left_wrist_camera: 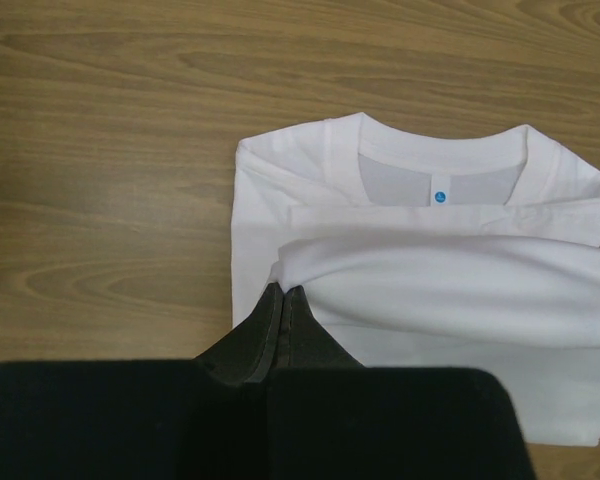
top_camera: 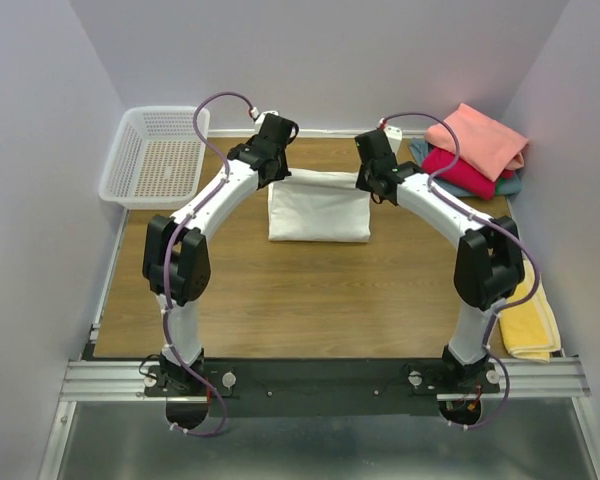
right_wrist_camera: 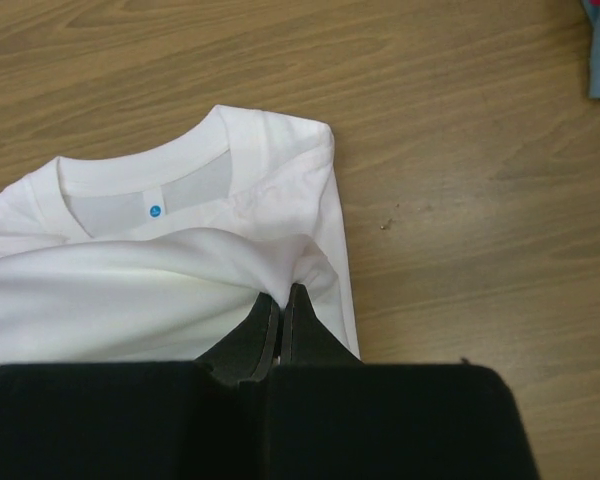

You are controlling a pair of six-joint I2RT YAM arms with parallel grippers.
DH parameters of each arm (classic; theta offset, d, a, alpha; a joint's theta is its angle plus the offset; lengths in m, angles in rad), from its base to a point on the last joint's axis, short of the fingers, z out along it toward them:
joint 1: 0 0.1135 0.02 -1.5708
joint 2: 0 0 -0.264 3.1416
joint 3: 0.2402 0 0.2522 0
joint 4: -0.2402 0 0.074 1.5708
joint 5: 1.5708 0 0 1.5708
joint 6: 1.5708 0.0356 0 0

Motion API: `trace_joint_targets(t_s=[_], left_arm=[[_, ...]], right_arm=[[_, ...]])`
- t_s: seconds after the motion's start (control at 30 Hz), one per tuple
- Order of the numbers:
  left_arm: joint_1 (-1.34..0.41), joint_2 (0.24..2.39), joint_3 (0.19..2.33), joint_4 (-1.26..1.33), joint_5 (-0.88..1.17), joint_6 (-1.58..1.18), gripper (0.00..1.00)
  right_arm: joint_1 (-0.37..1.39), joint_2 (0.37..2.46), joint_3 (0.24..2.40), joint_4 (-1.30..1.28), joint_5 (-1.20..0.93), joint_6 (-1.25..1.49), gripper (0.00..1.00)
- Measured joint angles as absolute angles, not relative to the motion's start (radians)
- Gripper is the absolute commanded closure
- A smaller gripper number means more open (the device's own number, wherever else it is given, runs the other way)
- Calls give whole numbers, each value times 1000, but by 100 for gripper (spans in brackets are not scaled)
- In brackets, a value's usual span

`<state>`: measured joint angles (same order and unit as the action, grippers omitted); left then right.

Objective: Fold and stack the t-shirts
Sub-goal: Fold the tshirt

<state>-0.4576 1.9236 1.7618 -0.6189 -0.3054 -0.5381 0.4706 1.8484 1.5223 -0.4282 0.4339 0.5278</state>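
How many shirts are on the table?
4. A white shirt lies in the middle; a pink shirt, a red shirt and a blue shirt are stacked far right. A yellow cloth near right might be another.

Your left arm (top_camera: 185, 260) and right arm (top_camera: 485, 265) both rise from their bases, bow outward at the elbows and lean in toward each other, wrists well apart. Your left gripper (left_wrist_camera: 283, 292) has its fingers pressed flat together on a raised fold of the white shirt (left_wrist_camera: 430, 270). Your right gripper (right_wrist_camera: 280, 297) pinches that fold's other end, fingers closed.
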Motion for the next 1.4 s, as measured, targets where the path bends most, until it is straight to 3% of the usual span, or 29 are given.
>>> trace_joint_targets(t_s=[0.1,0.17,0.2,0.23,0.3,0.33,0.4,0.47,0.63,0.83,0.9,0.97,1.27,1.4], left_arm=[[-446,1982,1797,-623,-302,-524,100],[-439,2030,1826,-629,-297,-515,93],[-434,2062,1843,-630,-292,-510,81],[-430,2082,1853,-631,-289,-507,75],[-421,2133,1879,-636,-289,-500,64],[-416,2154,1890,-638,-295,-498,63],[-402,2177,1899,-641,-308,-501,59],[-377,2196,1911,-646,-331,-504,58],[-320,2268,2063,-670,-410,-503,59],[-302,2268,2144,-664,-417,-469,59],[-307,2236,2078,-650,-395,-459,60],[-309,2215,2020,-643,-363,-454,60],[-312,2150,1802,-581,-154,-406,62],[-320,2128,1775,-556,-104,-393,63]], right_arm=[[460,1905,1560,-425,412,509,99],[455,1940,1582,-427,400,496,87],[452,1966,1594,-427,392,489,81],[450,1982,1603,-427,385,484,68],[443,2023,1629,-428,371,472,59],[437,2048,1650,-433,367,465,51],[422,2094,1696,-441,364,458,46],[395,2152,1762,-448,361,451,42],[321,2287,1984,-471,361,437,41],[280,2298,2101,-491,366,406,41],[284,2260,2052,-489,361,399,23],[287,2222,1988,-493,348,397,13],[291,2034,1695,-531,186,401,13],[291,1996,1649,-527,109,414,8]])
